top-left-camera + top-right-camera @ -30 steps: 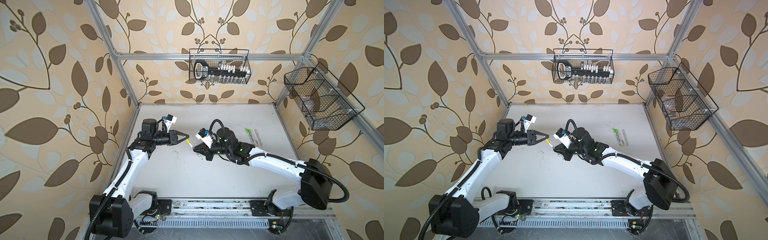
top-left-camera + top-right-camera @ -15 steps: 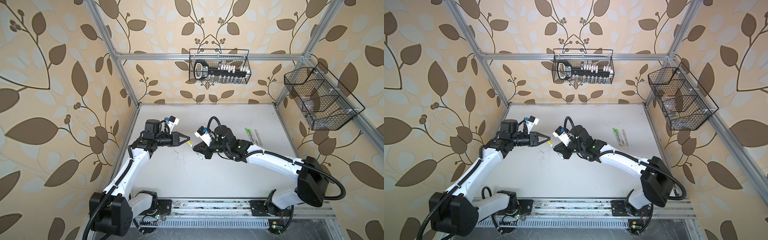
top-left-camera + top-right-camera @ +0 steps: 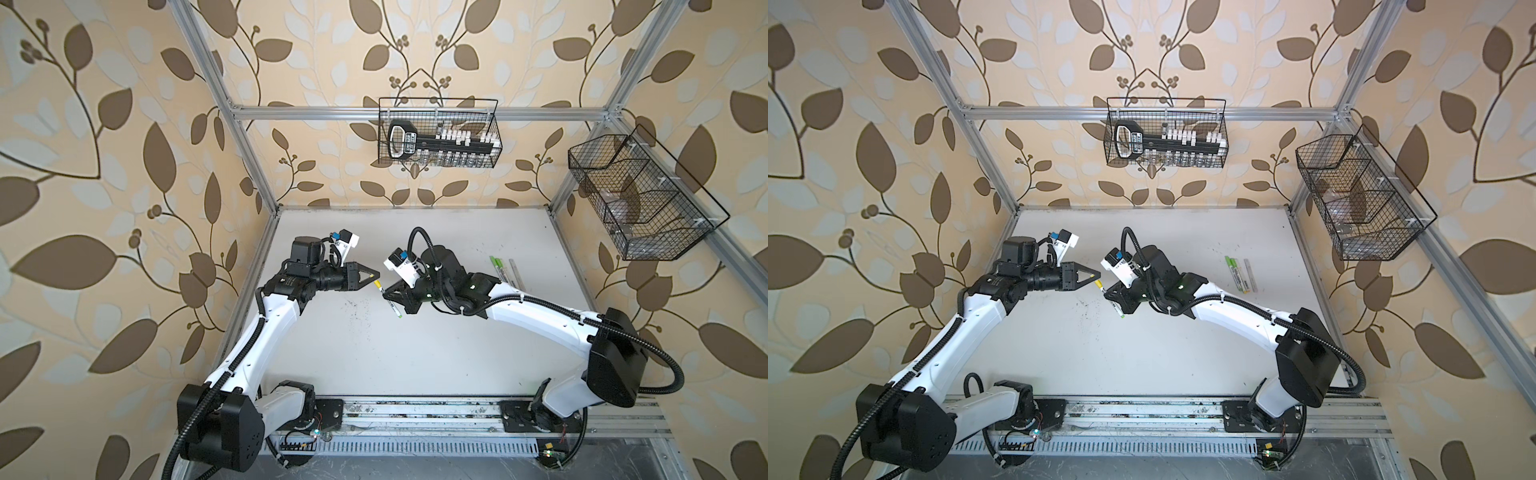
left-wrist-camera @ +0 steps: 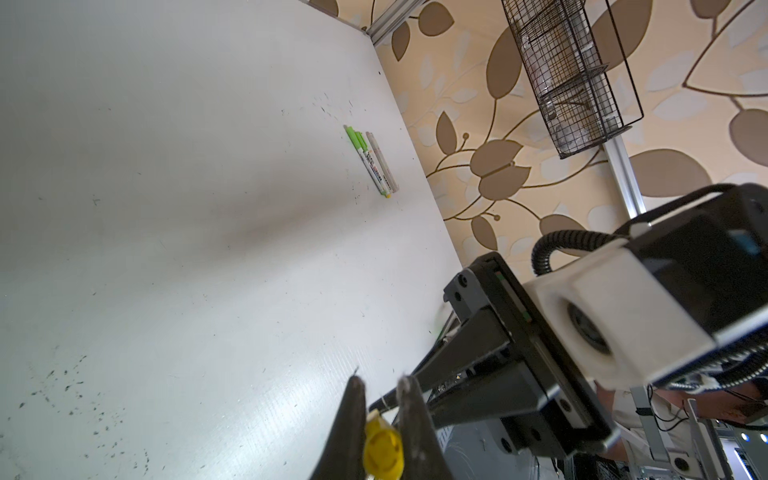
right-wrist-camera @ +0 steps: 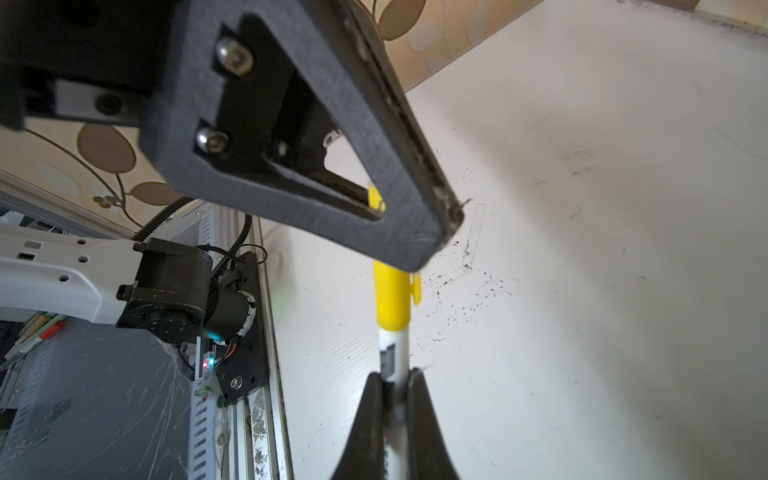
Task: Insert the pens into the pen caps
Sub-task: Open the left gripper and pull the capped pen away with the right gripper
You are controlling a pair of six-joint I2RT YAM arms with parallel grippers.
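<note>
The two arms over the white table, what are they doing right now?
They are capping a pen in mid-air above the table. The left gripper is shut on a yellow cap, and the right gripper is shut on a pen whose end sits inside that cap. Whether it is fully seated cannot be told. Three other pens lie side by side toward the table's right edge, two showing green caps.
</note>
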